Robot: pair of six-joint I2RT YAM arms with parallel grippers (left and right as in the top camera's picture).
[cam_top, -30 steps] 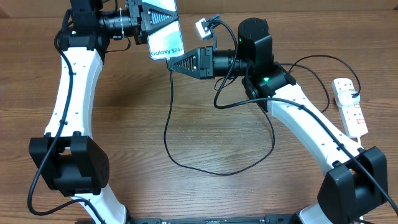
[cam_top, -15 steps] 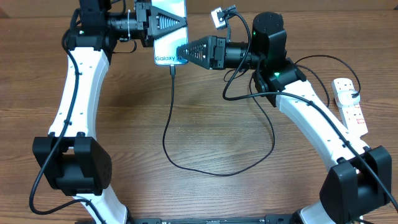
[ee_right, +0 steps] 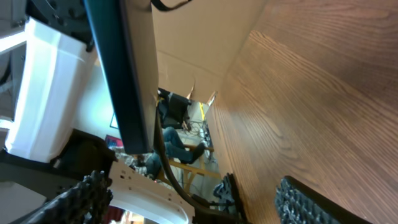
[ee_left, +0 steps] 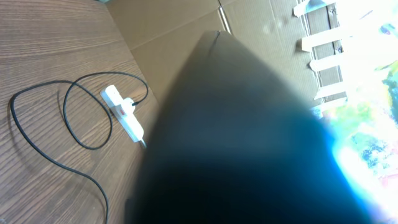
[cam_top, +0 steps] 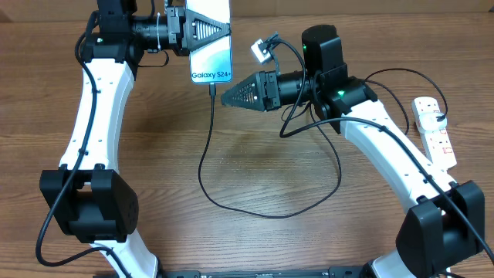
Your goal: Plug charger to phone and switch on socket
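My left gripper is shut on the phone, holding it above the table's far side with its light "Galaxy S24" screen up. In the left wrist view the dark phone fills the middle of the picture. The charger's black cable hangs from the phone's lower edge and loops across the table to the white socket strip at the far right. My right gripper stands open just right of the cable's top end, with nothing in it. The right wrist view shows the phone's edge and the cable between the spread fingers.
The cable's wide loop lies on the wooden table between the two arms. The strip with its plug also shows in the left wrist view. Cardboard walls stand behind the table.
My right gripper has opened, let go of the cable's end at the phone and drawn back to the right and down. The cable stays hanging from the phone.
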